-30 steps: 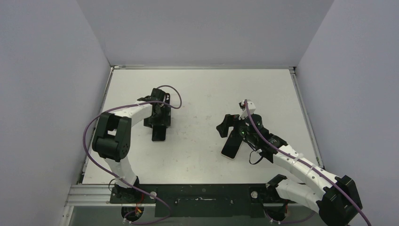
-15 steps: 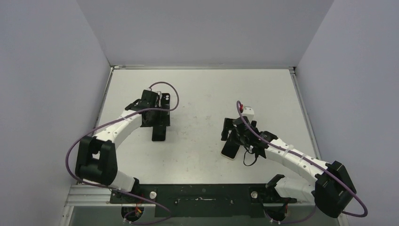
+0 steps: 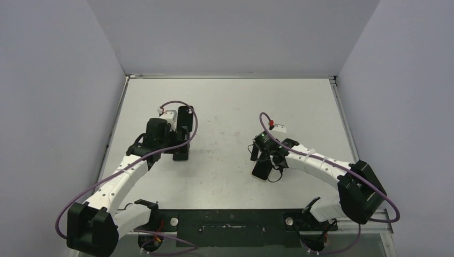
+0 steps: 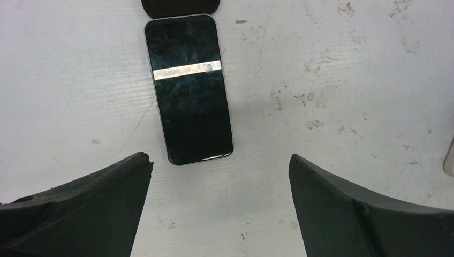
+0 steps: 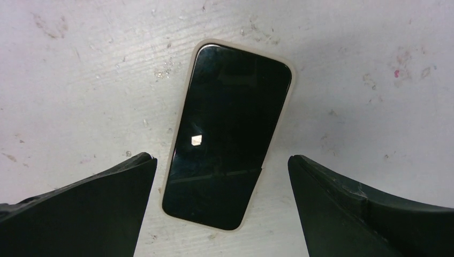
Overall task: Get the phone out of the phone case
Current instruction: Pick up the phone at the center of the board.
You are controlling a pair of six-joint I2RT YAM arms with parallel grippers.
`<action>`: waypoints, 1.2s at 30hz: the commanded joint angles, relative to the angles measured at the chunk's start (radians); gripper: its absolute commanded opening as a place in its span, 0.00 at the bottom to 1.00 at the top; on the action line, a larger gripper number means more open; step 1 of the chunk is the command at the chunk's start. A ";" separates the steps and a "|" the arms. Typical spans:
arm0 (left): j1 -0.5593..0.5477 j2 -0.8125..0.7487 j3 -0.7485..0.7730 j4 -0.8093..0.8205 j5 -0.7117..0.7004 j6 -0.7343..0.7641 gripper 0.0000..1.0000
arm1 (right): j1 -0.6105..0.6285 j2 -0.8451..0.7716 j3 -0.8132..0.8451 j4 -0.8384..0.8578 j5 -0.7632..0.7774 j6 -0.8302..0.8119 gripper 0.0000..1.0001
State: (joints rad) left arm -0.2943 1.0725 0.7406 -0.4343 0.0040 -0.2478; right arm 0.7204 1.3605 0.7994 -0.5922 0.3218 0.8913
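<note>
The right hand (image 5: 218,159) hangs spread as wide as it goes, holding nothing, directly above the phone (image 5: 230,134). The phone lies screen up, seated in its case (image 5: 169,182), flat on the tabletop (image 5: 348,80). In the wrist view its near end sits between the two fingers, and its long axis runs away from the hand, leaning a little to the right. The closing line therefore crosses the phone's short width, which looks like the useful approach for gripping the case edges, though a small turn of the wrist would square it up.

The left hand (image 4: 218,157) is just as wide open and also empty. It hovers over a bare phone (image 4: 190,88), whose long axis also points away from that hand. A dark piece (image 4: 181,6) touches the bare phone's far end, and I cannot tell what it is.

The cased phone is well apart from the left hand. I judge the right arm to be much the nearer one for the next move.
</note>
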 commanded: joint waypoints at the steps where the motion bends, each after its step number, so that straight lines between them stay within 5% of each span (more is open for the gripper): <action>1: -0.027 -0.025 -0.033 0.101 -0.048 0.029 0.97 | 0.011 0.034 0.060 -0.073 -0.006 0.062 1.00; 25: -0.205 0.030 -0.052 0.125 -0.241 0.026 0.97 | 0.009 0.211 0.006 -0.023 -0.196 0.059 0.99; 36: -0.206 0.052 -0.007 0.108 -0.174 -0.042 0.97 | 0.011 0.168 0.044 0.011 -0.209 -0.279 0.46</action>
State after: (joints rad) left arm -0.4961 1.1118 0.6846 -0.3546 -0.2054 -0.2424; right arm 0.7223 1.5372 0.8230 -0.6003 0.1322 0.8116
